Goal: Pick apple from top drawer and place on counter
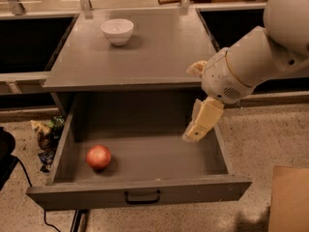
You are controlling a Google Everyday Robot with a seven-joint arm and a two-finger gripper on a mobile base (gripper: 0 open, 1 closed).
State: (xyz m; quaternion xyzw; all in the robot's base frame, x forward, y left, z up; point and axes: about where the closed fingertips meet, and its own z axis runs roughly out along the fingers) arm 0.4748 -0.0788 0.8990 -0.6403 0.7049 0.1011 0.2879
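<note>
The red apple (98,157) lies in the front left of the open top drawer (145,153). The drawer is pulled out, with its black bar handle (142,197) at the front centre. The grey counter (159,47) sits above it. My gripper (199,125) hangs from the white arm (256,57) over the right side of the drawer, well to the right of the apple and apart from it. It holds nothing that I can see.
A white bowl (117,31) stands at the back left of the counter. Crumpled wrappers (46,132) lie on the speckled floor left of the drawer. A black cable (29,187) runs at the lower left. A brown box corner (289,197) is at the lower right.
</note>
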